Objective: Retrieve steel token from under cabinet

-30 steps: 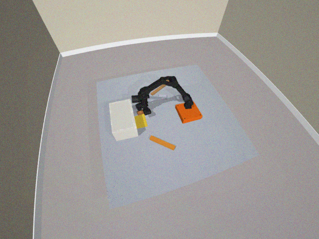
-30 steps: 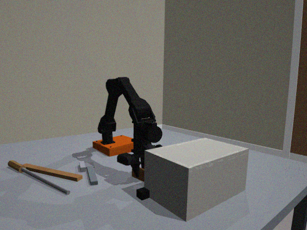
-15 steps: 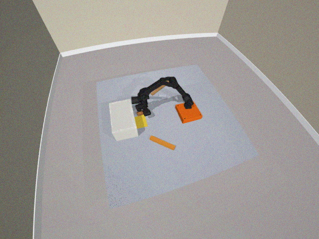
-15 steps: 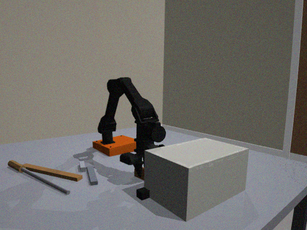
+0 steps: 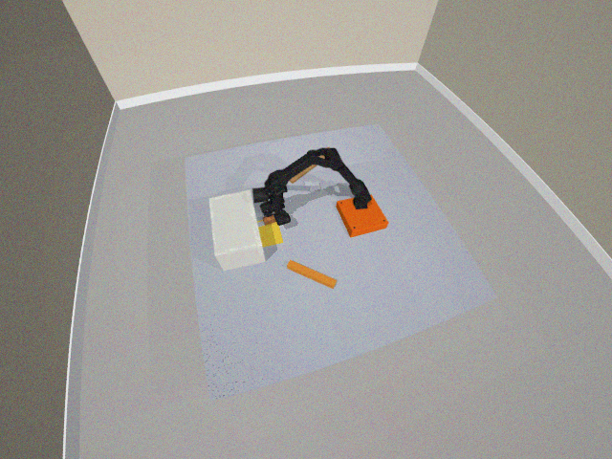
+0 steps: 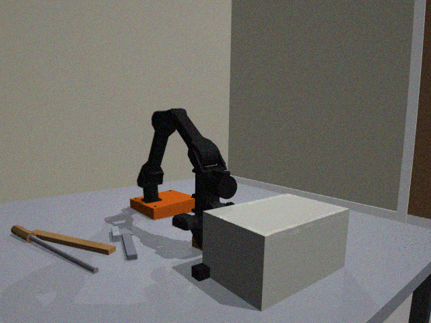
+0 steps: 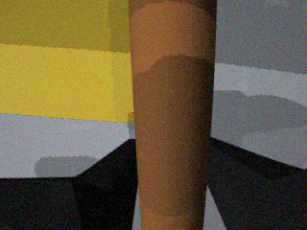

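Note:
The white cabinet (image 5: 233,222) (image 6: 278,215) stands on the table. The yellow marked area (image 5: 271,234) (image 7: 58,83) lies in front of it, partly in shadow. My gripper (image 5: 274,216) (image 7: 168,146) is shut on a round orange-brown handle (image 5: 268,220) (image 6: 196,243) (image 7: 173,105). It is low over the table, close to the cabinet's front and beside the marked area. The handle points toward the cabinet; its far end is out of the wrist view, and whatever it carries is hidden. The steel token and the vent slots are not visible in any view.
A small black block (image 6: 200,272) is by the cabinet. A rod with a wooden handle (image 6: 62,254), a wooden bar (image 6: 75,241) and a grey angled piece (image 6: 128,246) lie to one side. An orange bar (image 5: 311,274) lies on the other side. The orange base (image 5: 362,219) is behind.

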Motion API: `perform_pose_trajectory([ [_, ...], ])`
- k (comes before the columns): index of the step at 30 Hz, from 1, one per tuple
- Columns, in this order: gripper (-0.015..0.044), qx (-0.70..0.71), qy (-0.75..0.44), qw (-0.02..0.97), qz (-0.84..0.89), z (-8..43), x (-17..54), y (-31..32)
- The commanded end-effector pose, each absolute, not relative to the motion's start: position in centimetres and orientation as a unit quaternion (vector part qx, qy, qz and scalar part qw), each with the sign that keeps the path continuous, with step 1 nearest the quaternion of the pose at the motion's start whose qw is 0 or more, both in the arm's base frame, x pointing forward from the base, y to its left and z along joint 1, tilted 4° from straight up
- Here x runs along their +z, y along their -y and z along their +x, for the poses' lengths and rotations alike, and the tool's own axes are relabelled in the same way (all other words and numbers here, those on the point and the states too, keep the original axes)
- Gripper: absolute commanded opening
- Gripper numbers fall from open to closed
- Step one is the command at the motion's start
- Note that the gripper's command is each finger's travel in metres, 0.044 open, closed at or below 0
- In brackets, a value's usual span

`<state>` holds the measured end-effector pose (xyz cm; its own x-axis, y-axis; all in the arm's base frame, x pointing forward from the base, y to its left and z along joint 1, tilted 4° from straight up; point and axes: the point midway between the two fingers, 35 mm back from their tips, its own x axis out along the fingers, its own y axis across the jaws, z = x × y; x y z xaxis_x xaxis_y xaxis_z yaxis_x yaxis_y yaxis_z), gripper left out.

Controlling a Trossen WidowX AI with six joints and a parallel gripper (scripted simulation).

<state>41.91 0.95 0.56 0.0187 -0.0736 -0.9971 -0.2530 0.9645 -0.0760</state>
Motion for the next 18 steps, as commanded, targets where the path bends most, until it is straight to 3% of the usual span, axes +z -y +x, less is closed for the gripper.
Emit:
perform_pose_trajectory([
  [1, 0.0, 0.069, -0.698, 0.704, -0.116, 41.79, 0.43, -1.4],
  [18, 0.0, 0.069, -0.698, 0.703, -0.116, 40.88, 0.44, -1.02],
])
